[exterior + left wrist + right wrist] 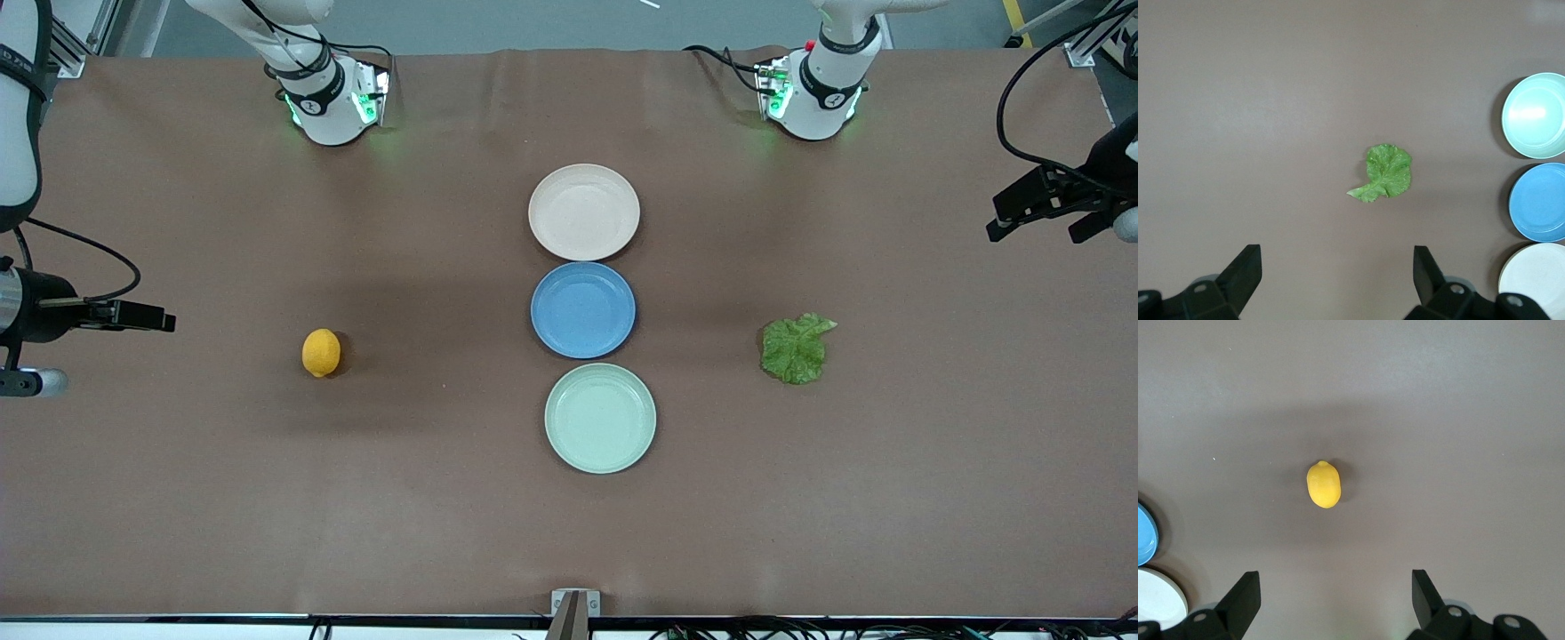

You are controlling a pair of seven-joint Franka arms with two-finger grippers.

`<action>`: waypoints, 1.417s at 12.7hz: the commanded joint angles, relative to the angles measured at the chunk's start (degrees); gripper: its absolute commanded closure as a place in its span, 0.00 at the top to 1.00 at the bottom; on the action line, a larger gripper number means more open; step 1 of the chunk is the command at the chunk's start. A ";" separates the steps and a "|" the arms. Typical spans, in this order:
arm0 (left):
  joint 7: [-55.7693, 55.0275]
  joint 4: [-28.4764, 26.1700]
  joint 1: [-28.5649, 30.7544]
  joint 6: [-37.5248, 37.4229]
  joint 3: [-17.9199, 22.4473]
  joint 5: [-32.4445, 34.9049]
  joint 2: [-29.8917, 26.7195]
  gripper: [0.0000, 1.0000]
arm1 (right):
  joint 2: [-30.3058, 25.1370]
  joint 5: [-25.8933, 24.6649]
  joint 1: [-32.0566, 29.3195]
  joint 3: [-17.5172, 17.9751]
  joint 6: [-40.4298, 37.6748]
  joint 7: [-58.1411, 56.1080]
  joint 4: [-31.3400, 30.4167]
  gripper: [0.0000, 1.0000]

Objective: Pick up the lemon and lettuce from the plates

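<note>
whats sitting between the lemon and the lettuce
In the front view, the blue plate lies between the lemon and the lettuce, with bare brown table on either side of it. All three plates are empty.

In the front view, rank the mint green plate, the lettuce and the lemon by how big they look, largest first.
1. Mint green plate, clearly the largest.
2. Lettuce, a flat leaf well under the plate's width.
3. Lemon, the smallest.
All three lie on the table at similar nearness to the camera, so the order is reliable.
</note>
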 commanded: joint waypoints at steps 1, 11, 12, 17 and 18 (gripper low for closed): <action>0.58 1.89 -0.54 -1.59 0.68 0.99 0.99 1.00 | -3.90 -0.71 -1.15 0.84 -0.78 -0.31 -2.81 1.00; 0.32 2.15 -0.28 -1.50 0.60 0.55 0.81 1.00 | -15.86 -0.80 7.17 -7.22 2.38 -0.05 -15.47 1.00; 0.49 2.15 -0.28 -1.50 0.59 0.55 0.81 1.00 | -16.47 -0.80 8.67 -8.90 2.38 -0.14 -15.56 1.00; 0.41 2.15 -0.45 -1.50 0.24 0.90 0.81 1.00 | -25.24 -0.80 8.78 -9.00 7.20 -0.49 -26.95 1.00; 0.50 2.24 -0.45 -1.50 0.24 1.16 0.81 1.00 | -26.14 -0.80 8.78 -9.00 8.26 -0.49 -28.20 1.00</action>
